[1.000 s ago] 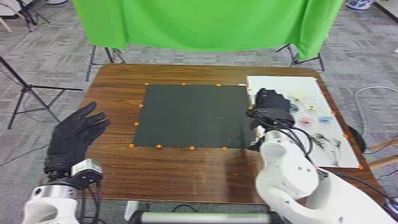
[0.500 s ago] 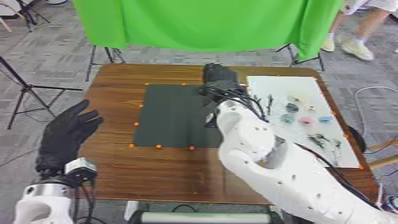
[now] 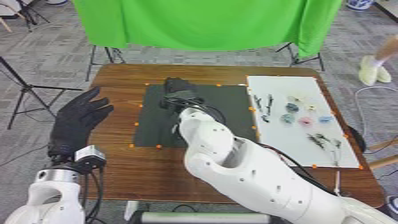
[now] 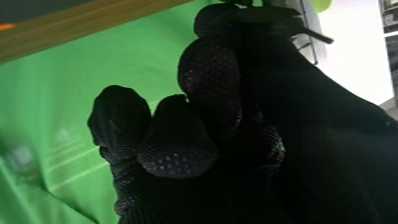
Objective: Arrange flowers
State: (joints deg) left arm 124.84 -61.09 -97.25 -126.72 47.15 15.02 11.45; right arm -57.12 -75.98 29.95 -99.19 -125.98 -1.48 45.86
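Note:
My right hand is over the upper left of the dark square sheet. In the right wrist view, the hand has curled fingers and its thumb closed on a thin dark stem, whose end sticks out; the rest is hidden by the glove. On the white sheet lie a pink flower, a blue flower, several dark green and pale ones, and dark stems. My left hand stands open beyond the table's left edge.
Small orange markers edge both sheets on the brown wooden table. A green cloth hangs behind the table. A black tripod stands at the left, and a white bar lies below the near edge.
My right hand has moved from the white sheet across the dark sheet to its upper left, uncovering the flowers. The left hand has shifted slightly.

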